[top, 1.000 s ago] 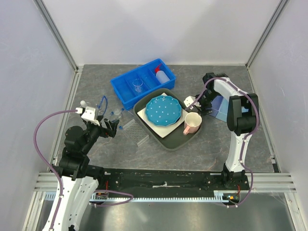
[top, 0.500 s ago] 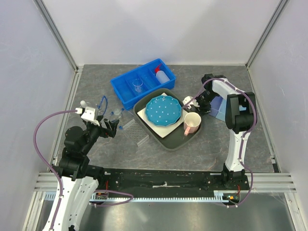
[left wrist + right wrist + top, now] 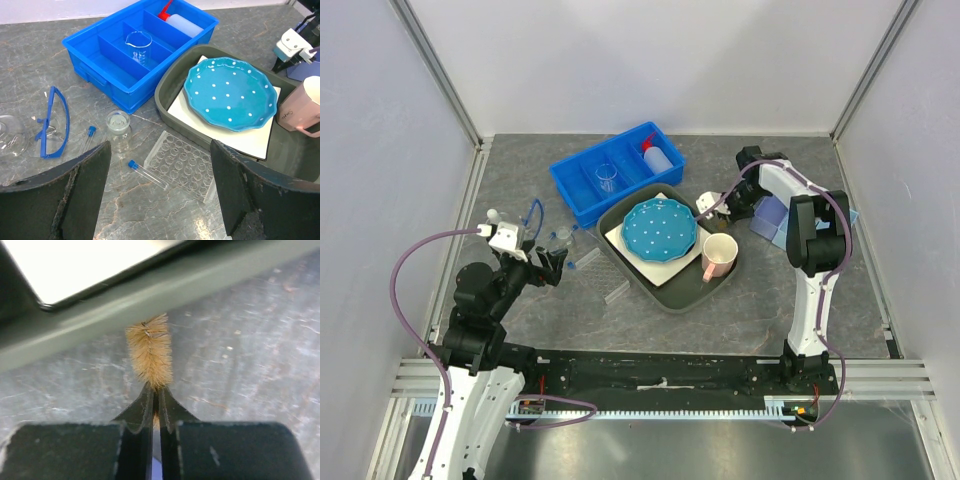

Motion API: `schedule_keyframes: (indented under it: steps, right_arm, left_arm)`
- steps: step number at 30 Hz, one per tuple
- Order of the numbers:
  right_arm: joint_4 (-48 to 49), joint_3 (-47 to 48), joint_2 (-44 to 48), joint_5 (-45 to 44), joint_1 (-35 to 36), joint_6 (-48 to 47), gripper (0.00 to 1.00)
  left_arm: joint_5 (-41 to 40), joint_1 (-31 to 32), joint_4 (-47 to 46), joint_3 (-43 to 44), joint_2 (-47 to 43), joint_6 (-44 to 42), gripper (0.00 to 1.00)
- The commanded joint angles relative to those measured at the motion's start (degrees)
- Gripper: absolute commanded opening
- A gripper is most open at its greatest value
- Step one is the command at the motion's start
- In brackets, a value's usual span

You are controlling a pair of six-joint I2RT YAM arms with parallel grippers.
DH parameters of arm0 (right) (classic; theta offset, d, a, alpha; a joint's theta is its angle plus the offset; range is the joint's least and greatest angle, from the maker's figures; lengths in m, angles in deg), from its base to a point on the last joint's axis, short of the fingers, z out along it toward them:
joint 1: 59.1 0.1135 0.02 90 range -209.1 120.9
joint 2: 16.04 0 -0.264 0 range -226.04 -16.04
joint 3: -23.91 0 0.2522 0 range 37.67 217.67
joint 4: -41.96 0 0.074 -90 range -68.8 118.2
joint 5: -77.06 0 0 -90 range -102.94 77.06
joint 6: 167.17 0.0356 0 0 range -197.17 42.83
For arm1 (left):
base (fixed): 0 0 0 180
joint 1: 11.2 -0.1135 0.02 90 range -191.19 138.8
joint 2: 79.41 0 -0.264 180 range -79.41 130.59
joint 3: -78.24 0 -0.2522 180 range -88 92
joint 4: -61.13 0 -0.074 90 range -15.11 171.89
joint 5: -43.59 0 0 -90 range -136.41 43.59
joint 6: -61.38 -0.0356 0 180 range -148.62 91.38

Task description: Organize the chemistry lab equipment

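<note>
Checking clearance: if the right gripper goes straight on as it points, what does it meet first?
Probably the table top: the right gripper, shut on the small brush, points steeply down at it, bristle tip close to the grey tray's outer wall; depth is unclear.

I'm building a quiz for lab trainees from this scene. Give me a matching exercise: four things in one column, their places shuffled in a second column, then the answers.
Things
1. brush
2. beaker
3. goggles
4. plate

Places
A. in the blue bin
B. lying on the table
C. gripped in the right claw
D. in the grey tray

Pairs: 1-C, 2-A, 3-B, 4-D
</note>
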Motion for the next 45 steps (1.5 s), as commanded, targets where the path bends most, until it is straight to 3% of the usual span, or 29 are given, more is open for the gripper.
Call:
schedule_keyframes:
  steps: [1, 13, 20, 24, 25, 27, 28, 31, 32, 33, 34, 35, 38, 39, 43, 45]
  right_arm:
    - [5.8, 4.2, 1.5, -0.4, -0.2, 3.1, 0.02]
    - [21.6, 5.8, 8.6, -2.5, -0.3, 17.2, 0.0]
    - [26.2, 7.2, 18.0, 4.9, 0.6, 40.6, 0.0]
    - [28.5, 3.6, 24.5, 14.2, 0.8, 60.2, 0.0]
    - [30.0, 1.0, 27.3, 16.6, 0.9, 71.5, 0.0]
    - [34.7, -2.1, 29.7, 24.8, 1.1, 81.5, 0.0]
    - [37.5, -6.4, 31.9, 26.6, 1.6, 93.9, 0.0]
    - [50.5, -15.9, 35.0, 32.8, 3.4, 110.8, 0.0]
    - [58.6, -18.3, 35.4, 33.9, 3.8, 122.5, 0.0]
    - [64.2, -23.2, 35.5, 35.6, 4.2, 128.5, 0.0]
    - [69.2, -25.5, 35.3, 36.2, 5.1, 134.2, 0.0]
    - [78.3, -27.6, 34.8, 36.5, 5.5, 146.2, 0.0]
    - [94.3, -35.1, 33.3, 35.5, 7.5, 159.6, 0.0]
    - [96.0, -37.6, 33.3, 34.6, 7.9, 163.7, 0.0]
    - [86.2, -38.7, 35.9, 27.9, 9.8, 160.9, 0.0]
    - [86.1, -40.4, 37.2, 26.8, 11.1, 160.8, 0.0]
  left_arm:
    - [0.8, -0.2, -2.6, -0.4, -0.1, -2.2, 0.86]
    - [1.2, -0.2, -2.6, -0.5, -0.1, -2.0, 0.86]
    - [4.6, -0.2, -3.7, -0.8, 0.7, -0.9, 0.9]
    - [14.9, -0.2, -6.2, -0.7, 4.6, 2.8, 0.94]
    - [16.4, -0.2, -6.4, 0.5, 5.8, 6.6, 0.94]
    - [21.3, -0.2, -7.6, 1.7, 9.3, 11.2, 0.94]
    - [23.2, -0.2, -8.6, 2.1, 10.2, 16.2, 0.94]
    - [28.8, -0.1, -15.7, 1.1, 13.3, 28.4, 0.93]
    - [30.0, 0.1, -17.7, 0.5, 13.8, 31.6, 0.93]
    - [30.0, 0.9, -19.7, -0.1, 14.1, 34.5, 0.93]
    - [29.9, 1.6, -24.6, -1.3, 14.5, 39.0, 0.93]
    - [27.5, 2.6, -25.9, -1.7, 14.6, 40.8, 0.93]
    - [18.4, 9.1, -28.4, -2.5, 15.3, 43.6, 0.93]
    - [15.8, 13.2, -28.5, -2.5, 15.8, 44.1, 0.92]
    - [3.2, 22.2, -28.9, -1.1, 22.7, 44.4, 0.9]
    - [0.5, 26.5, -28.9, 1.0, 26.5, 44.2, 0.87]
